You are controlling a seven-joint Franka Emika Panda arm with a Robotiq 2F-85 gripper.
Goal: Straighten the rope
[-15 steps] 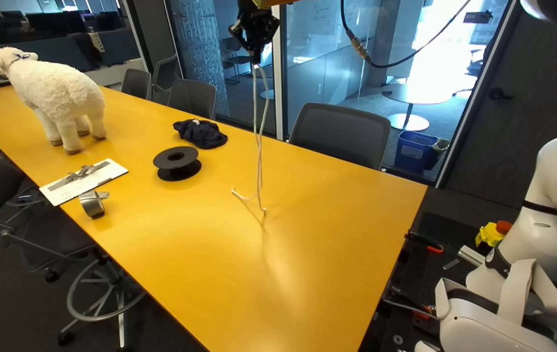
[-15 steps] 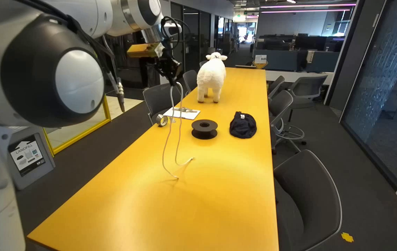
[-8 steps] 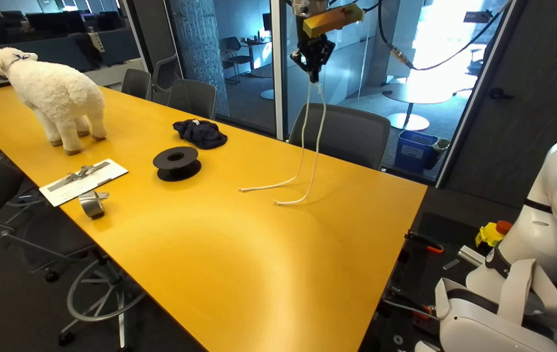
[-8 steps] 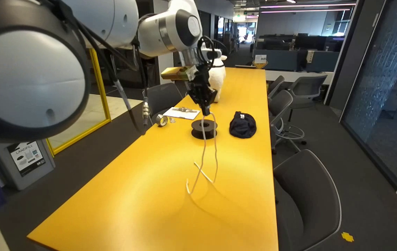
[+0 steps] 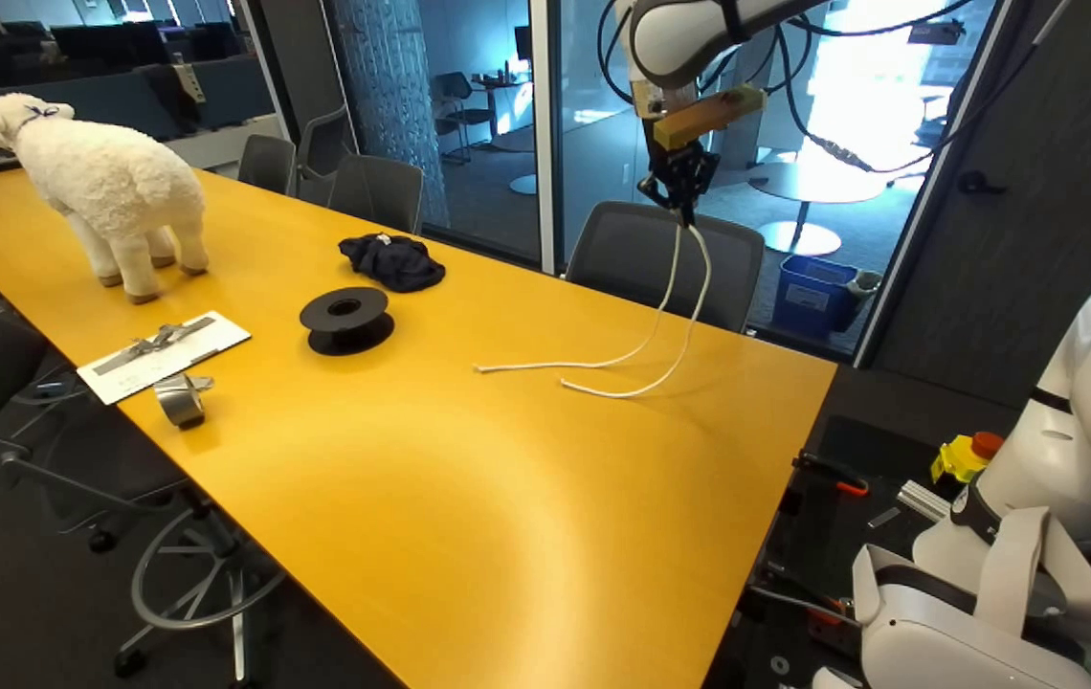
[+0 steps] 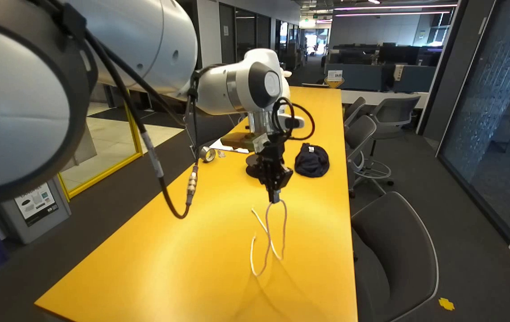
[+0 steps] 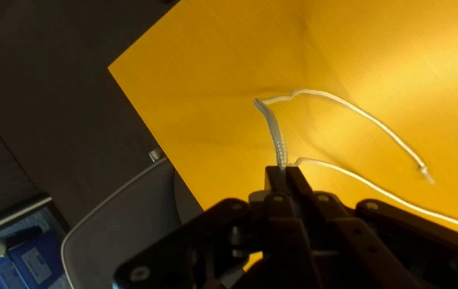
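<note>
- Rope (image 7: 277, 138): 1, hanging in 2 strands that reach the table (image 5: 411, 469).
- Gripper (image 7: 282, 170): 1, narrowed, pinching the rope.
- Toy sheep (image 5: 110, 187): 1.
- Black spool (image 5: 348, 327): 1.

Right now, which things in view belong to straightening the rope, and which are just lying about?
Belongs to the job:
rope, hanging in two strands, not yet straight
tool, shut on the rope
yellow table, under the rope

Just lying about:
plush sheep
black spool
dark fabric item
white board
grey tape roll
</note>
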